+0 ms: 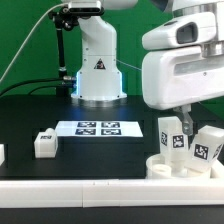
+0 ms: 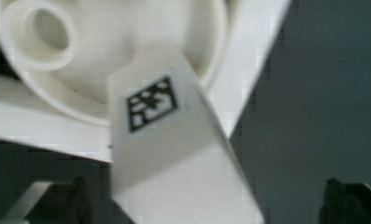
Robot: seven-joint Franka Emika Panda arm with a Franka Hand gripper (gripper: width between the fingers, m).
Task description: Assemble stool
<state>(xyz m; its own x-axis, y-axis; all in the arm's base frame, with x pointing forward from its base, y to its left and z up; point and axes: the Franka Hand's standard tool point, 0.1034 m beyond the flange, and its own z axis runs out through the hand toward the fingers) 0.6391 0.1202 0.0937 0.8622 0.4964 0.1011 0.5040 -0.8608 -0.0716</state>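
**Stool, part-built.** The seat (image 1: 182, 168) lies flat on the table (image 1: 120, 155) at the exterior view's right, just behind the long white bar (image 1: 90, 190) along the front edge. Two tagged legs stand on it. The first leg (image 1: 172, 133) is nearer the middle of the table and the second leg (image 1: 207, 146) nearer the exterior view's right; the second leans a little.

In the wrist view, a tagged leg (image 2: 173, 150) runs across the seat's white rim, near a round hole (image 2: 45, 35) in the seat. I cannot tell which of the two standing legs this is.

The end effector (image 2: 203, 205) hangs over the seat with its jaws spread. Its dark fingers (image 2: 57, 200) sit one on each side of that leg, with a gap showing on both sides, so nothing is gripped.

Well apart from the seat, toward the exterior view's left, a loose leg (image 1: 43, 142) lies on the table. The marker board (image 1: 100, 128) lies between it and the seat, a little farther back. Behind the board stands the arm's base (image 1: 97, 70).
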